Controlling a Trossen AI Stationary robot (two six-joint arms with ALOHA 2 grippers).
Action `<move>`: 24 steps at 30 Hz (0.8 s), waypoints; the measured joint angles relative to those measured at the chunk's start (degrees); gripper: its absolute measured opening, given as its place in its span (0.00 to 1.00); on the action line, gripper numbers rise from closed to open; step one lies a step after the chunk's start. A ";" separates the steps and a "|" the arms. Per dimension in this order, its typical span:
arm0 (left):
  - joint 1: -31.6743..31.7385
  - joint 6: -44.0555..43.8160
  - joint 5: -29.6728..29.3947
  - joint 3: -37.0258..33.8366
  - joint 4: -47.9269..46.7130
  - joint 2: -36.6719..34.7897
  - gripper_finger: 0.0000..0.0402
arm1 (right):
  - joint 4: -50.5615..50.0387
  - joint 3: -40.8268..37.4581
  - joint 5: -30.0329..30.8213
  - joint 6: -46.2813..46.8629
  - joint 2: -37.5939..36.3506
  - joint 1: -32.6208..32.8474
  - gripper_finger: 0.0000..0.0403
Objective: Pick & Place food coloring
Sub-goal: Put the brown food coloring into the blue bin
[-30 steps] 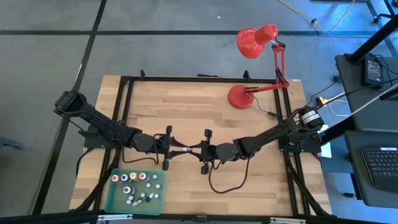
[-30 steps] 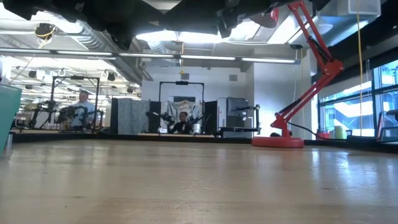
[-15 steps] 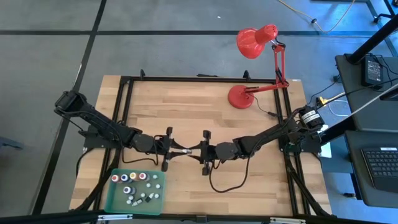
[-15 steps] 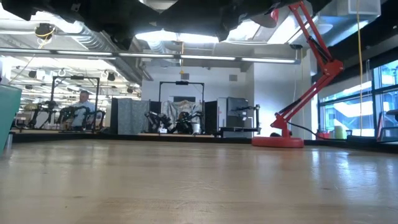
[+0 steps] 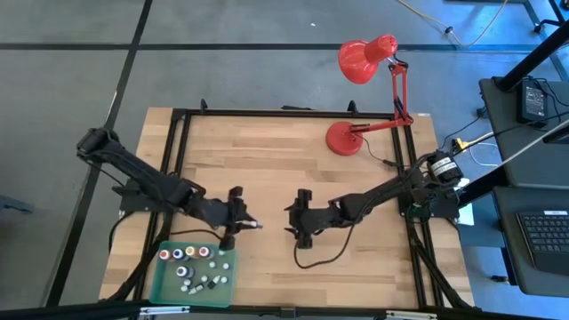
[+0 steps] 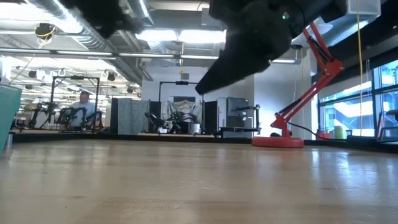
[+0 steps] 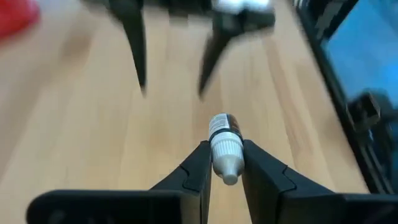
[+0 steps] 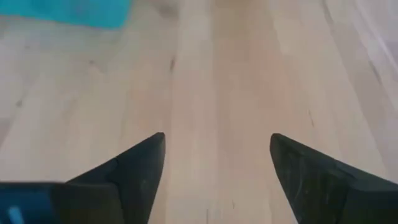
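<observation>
1. High view: my left gripper (image 5: 250, 224) hangs well above the table beside the green tray (image 5: 229, 283), clenched on a food coloring bottle (image 5: 256, 225); overshooting could knock the bottles (image 5: 191, 267) standing there.
2. Left wrist view: my fingers (image 7: 197, 167) pinch only the bottle's neck, so it could pivot or slip.
3. Right wrist view: my right gripper (image 8: 216, 157) is released, empty, over bare table (image 8: 249, 62).

Bright even overhead light, soft shadows; motion blur across both wrist views.
</observation>
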 joint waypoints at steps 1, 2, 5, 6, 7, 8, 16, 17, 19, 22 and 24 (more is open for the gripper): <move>-0.82 -2.61 -0.01 2.14 -5.17 0.44 0.16 | -0.55 0.00 0.03 0.65 0.00 -0.32 0.72; -1.60 -5.60 -0.02 4.14 -9.62 0.98 0.16 | -0.67 0.00 0.05 1.33 0.00 -0.57 0.73; -4.64 -15.24 0.76 9.35 -20.60 2.81 0.16 | -1.36 0.00 0.14 2.38 0.00 -1.35 0.73; -5.82 -18.16 1.64 10.77 -23.13 3.59 0.16 | -1.42 0.00 0.16 2.76 0.00 -1.62 0.73; -6.98 -20.47 2.48 12.25 -24.73 4.57 0.16 | -1.42 0.00 0.16 2.82 0.00 -1.88 0.73; -8.13 -22.40 3.54 13.77 -26.26 5.55 0.16 | -1.43 0.00 0.16 2.82 0.00 -2.04 0.73; -15.87 -37.84 9.39 27.47 -43.77 17.94 0.16 | -1.65 0.00 0.19 3.66 0.00 -2.61 0.73; -16.85 -39.55 10.04 28.72 -45.87 19.64 0.16 | -1.64 0.00 0.20 4.23 0.00 -2.61 0.73; -18.83 -42.30 11.55 30.94 -47.31 22.83 0.16 | -1.66 0.00 0.20 4.92 0.00 -2.61 0.73; -21.81 -46.81 11.85 33.51 -47.34 26.13 0.16 | -1.61 0.00 0.19 5.81 0.00 -2.61 0.73; -23.50 -50.82 11.89 34.38 -47.21 28.06 0.16 | -1.62 0.00 0.19 5.77 0.00 -2.61 0.73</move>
